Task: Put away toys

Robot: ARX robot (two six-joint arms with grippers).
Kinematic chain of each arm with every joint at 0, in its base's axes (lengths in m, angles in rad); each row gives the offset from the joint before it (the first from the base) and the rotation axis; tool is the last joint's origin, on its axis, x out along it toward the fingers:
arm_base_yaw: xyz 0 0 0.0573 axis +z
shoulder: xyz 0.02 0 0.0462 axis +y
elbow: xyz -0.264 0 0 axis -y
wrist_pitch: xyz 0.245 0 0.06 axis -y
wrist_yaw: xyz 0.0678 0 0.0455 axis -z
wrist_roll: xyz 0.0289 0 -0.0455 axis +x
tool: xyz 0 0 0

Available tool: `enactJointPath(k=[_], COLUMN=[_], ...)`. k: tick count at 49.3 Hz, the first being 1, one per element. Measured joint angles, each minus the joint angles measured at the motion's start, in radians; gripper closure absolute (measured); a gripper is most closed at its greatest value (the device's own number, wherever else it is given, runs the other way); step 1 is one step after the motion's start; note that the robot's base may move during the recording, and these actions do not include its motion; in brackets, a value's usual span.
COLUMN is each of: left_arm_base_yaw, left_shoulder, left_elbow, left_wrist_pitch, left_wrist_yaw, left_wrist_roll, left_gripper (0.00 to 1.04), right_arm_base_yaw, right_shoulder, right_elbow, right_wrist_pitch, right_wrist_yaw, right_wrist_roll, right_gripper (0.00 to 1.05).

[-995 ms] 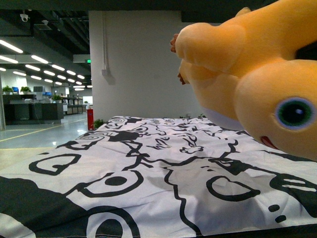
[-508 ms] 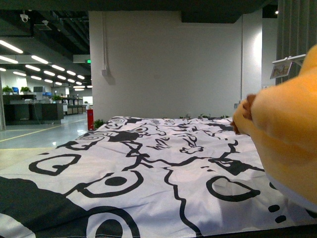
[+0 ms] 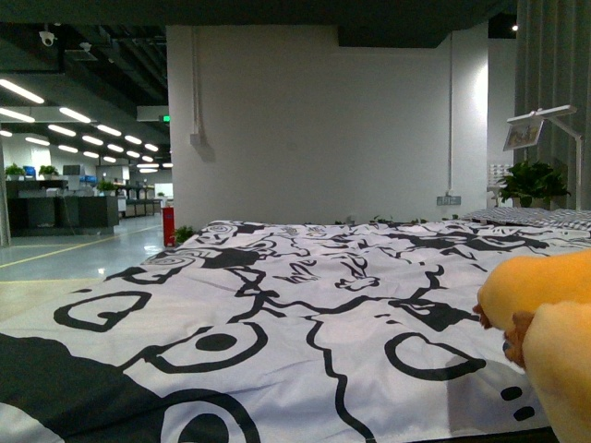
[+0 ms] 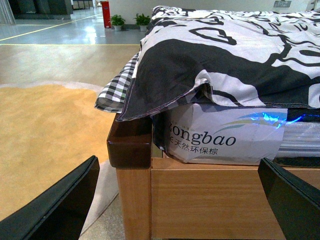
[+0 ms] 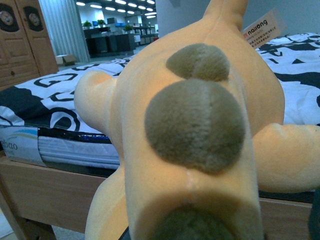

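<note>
Orange-yellow plush toy (image 5: 200,125) low by the near right edge of the black-and-white duvet (image 3: 277,305), bulging close against the right gripper, whose fingers are hidden so its hold cannot be told, left gripper (image 4: 178,167) spread wide, empty, facing the wooden bed frame (image 4: 210,205).

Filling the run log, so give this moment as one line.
plush toy: aloft beside bed | left gripper: open, empty, facing bed corner | put-away: not done
</note>
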Motion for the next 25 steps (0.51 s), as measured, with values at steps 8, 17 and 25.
enactJointPath(k=[8, 17, 25], left_arm_base_yaw=[0.0, 0.0, 0.0], left_shoulder=[0.0, 0.0, 0.0], left_elbow=[0.0, 0.0, 0.0], left_wrist_pitch=[0.0, 0.0, 0.0], left_wrist_yaw=[0.0, 0.0, 0.0], left_wrist_roll=[0.0, 0.0, 0.0], left_gripper=[0.06, 0.06, 0.06], right_arm_base_yaw=[0.009, 0.01, 0.01], right_shoulder=[-0.018, -0.024, -0.025], right_elbow=[-0.001, -0.001, -0.001], right_wrist_pitch=[-0.019, -0.028, -0.028], right_wrist_yaw=[0.003, 0.004, 0.004], right_wrist_roll=[0.0, 0.0, 0.0], right_gripper=[0.97, 0.97, 0.97])
